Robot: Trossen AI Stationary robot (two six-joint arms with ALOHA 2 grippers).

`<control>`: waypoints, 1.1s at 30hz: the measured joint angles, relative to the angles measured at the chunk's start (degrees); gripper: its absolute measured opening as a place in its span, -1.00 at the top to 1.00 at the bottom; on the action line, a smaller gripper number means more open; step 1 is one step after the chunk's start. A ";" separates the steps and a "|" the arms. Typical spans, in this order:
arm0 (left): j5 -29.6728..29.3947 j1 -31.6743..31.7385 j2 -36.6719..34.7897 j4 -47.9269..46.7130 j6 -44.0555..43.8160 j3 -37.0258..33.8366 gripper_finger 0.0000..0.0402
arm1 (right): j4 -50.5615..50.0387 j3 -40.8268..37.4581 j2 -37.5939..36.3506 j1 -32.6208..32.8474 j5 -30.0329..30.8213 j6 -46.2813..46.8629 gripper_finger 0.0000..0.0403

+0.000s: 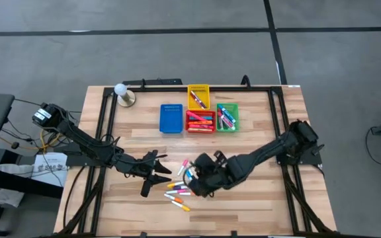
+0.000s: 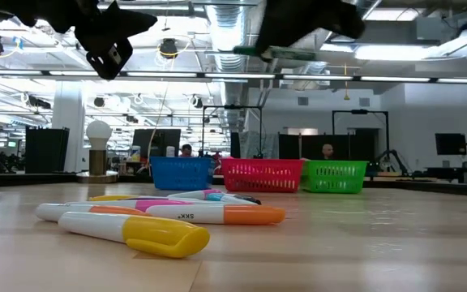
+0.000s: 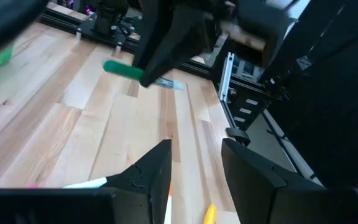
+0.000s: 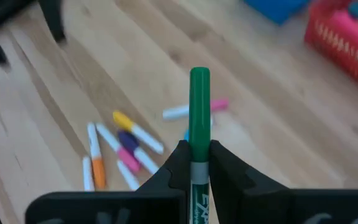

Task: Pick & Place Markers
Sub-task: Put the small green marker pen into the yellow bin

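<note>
My right gripper (image 4: 199,163) hangs above the middle of the table, shut on a green marker (image 4: 199,106). That marker also shows in the left wrist view (image 3: 123,68) and high in the low view (image 2: 272,53). Several loose markers (image 1: 178,192) in mixed colours lie flat on the wood below it and toward the near edge (image 4: 120,149). My left gripper (image 3: 194,168) hovers open just left of that pile (image 1: 159,173), nothing between its fingers. My right gripper pinches the green marker between its two fingers on the pale barrel just behind the green cap (image 4: 199,169). The fingers slant down from the table's right. The capped end (image 3: 114,66) sticks out past them. The marker is lifted clear of the table, roughly level.
Four small bins stand at the back middle: blue (image 1: 171,118), yellow (image 1: 198,96), red (image 1: 200,121) and green (image 1: 227,117), the last three holding markers. A lamp-like white ball on a base (image 1: 123,94) stands at the far left. Bare wood lies near the right edge.
</note>
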 joint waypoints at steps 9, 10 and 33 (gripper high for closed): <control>-0.11 0.00 0.00 -0.02 0.00 0.00 0.30 | 12.48 0.09 -1.39 -6.50 -1.25 -13.94 0.83; -0.11 0.00 0.00 -0.04 0.00 0.00 0.30 | 13.86 0.09 -1.39 -7.06 -2.11 -15.33 0.84; -16.47 0.76 -0.02 -0.13 0.12 -0.76 0.30 | 17.53 0.11 -1.39 -28.05 -13.28 -41.94 0.84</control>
